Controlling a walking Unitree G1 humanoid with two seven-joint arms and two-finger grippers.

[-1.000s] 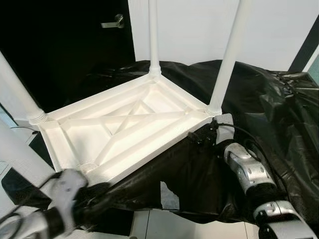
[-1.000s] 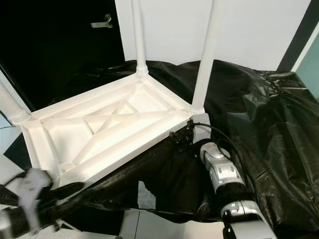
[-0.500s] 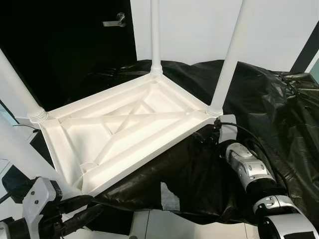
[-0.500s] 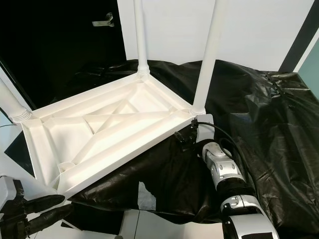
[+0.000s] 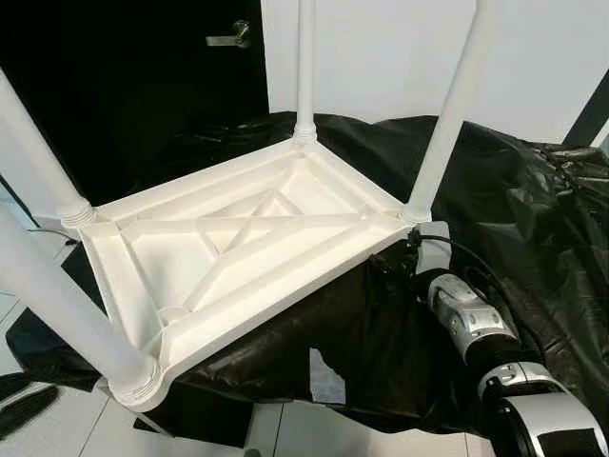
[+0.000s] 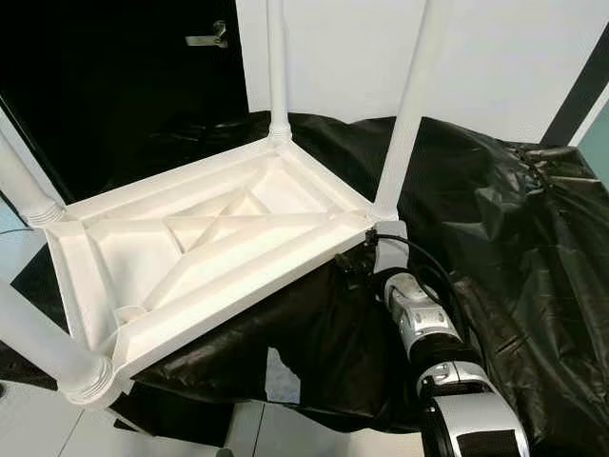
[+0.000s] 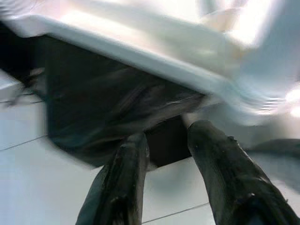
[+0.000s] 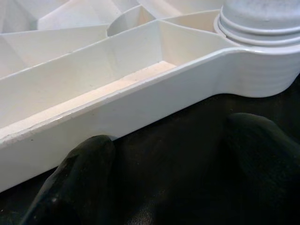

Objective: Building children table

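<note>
The white children's table (image 5: 285, 276) lies upside down on a black plastic sheet (image 5: 533, 238), ribbed underside up. A white leg stands in each corner: far (image 5: 305, 67), right (image 5: 447, 114), left (image 5: 33, 143) and near-left (image 5: 57, 295), the last seated in its ringed socket (image 5: 135, 381). My left gripper (image 7: 166, 140) is open, raised above the height of the table top just off the near-left corner, nothing between its fingers (image 5: 19, 407). My right arm (image 5: 466, 319) reaches to the table's right corner. The right gripper (image 8: 173, 140) is open, its fingertips (image 8: 89, 159) on the black sheet just below the table's rim (image 8: 140, 108).
A dark door with a lever handle (image 5: 228, 38) stands behind on the left, a white wall (image 5: 381, 48) behind the table. Pale tiled floor (image 5: 48, 438) shows at the lower left. The plastic sheet has a tear (image 5: 325, 376) near its front edge.
My left gripper has moved away from the near-left leg, to the left and slightly up. That leg now stands alone in its socket. The right arm has stayed put.
</note>
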